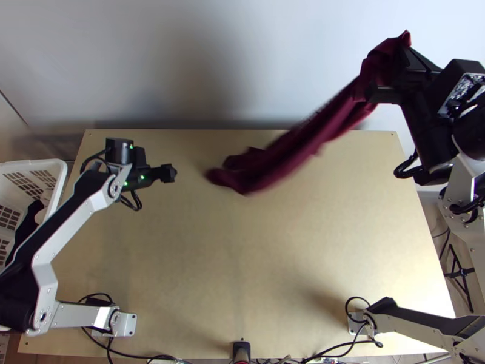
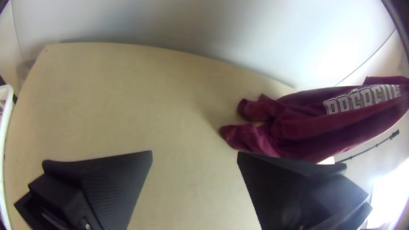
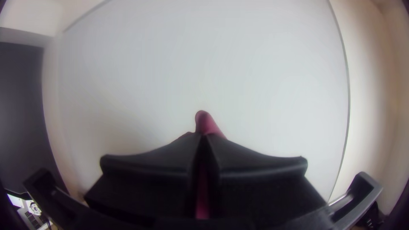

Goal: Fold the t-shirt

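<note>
Nearest me in the top view, black cables ran along the near edge of the light wooden counter, with the left arm's base and the right arm's base at its two near corners. Farther up on the left stood a white basket with a dark cloth in it, and on the right, past the counter's side, a black stand.

I had my left tool over the far left part of the counter, released, with its two fingers well apart and nothing between them. To its right, apart from it, was the low end of the dark red t-shirt, bunched into rounded folds; I couldn't tell whether that end touched the counter. From there the cloth slanted up in a long, narrow, gathered band, with pale lettering along it in the left wrist view. My right tool, raised at the far right, was clenched on the upper end, and a small peak of fabric poked out past its fingertips. Behind everything rose a pale wall.
</note>
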`<action>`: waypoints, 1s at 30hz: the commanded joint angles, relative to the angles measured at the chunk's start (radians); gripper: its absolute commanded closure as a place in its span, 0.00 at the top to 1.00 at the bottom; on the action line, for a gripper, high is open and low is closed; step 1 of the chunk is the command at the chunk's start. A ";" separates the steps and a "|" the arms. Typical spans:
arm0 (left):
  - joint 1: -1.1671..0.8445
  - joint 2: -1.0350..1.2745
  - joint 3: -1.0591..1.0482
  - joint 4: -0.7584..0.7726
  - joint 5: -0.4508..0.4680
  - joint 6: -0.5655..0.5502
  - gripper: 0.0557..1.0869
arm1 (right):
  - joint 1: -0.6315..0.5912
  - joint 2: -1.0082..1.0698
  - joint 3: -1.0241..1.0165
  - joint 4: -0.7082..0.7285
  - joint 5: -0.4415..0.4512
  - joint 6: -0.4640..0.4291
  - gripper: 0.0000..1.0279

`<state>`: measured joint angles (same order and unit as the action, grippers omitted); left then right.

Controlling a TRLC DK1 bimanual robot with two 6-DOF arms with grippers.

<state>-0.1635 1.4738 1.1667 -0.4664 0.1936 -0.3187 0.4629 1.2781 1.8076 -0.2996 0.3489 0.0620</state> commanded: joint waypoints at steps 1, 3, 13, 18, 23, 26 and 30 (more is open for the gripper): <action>-0.099 -0.124 -0.102 -0.018 0.023 0.015 0.96 | 0.013 -0.002 -0.017 0.008 0.004 -0.007 0.03; -0.159 -0.179 -0.122 -0.008 0.023 0.024 0.96 | 0.013 -0.008 -0.022 0.008 0.004 -0.008 0.03; -0.452 -0.290 -0.130 0.086 0.021 0.040 0.96 | 0.069 -0.016 0.013 0.008 0.009 -0.030 0.03; -0.581 -0.253 -0.073 0.201 0.009 0.027 0.96 | 0.114 -0.016 -0.021 0.002 0.022 -0.051 0.03; -0.714 -0.161 0.053 0.267 -0.063 0.010 0.96 | 0.126 -0.014 -0.050 0.013 0.050 -0.059 0.03; -0.783 -0.081 0.094 0.313 -0.083 0.010 0.96 | 0.129 -0.014 -0.063 0.013 0.059 -0.056 0.03; -0.884 0.036 0.114 0.397 -0.103 0.010 0.96 | 0.131 -0.014 -0.073 0.013 0.065 -0.059 0.03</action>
<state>-0.8856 1.3594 1.2152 -0.1818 0.1268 -0.3042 0.5823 1.2640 1.7554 -0.2897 0.3981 0.0059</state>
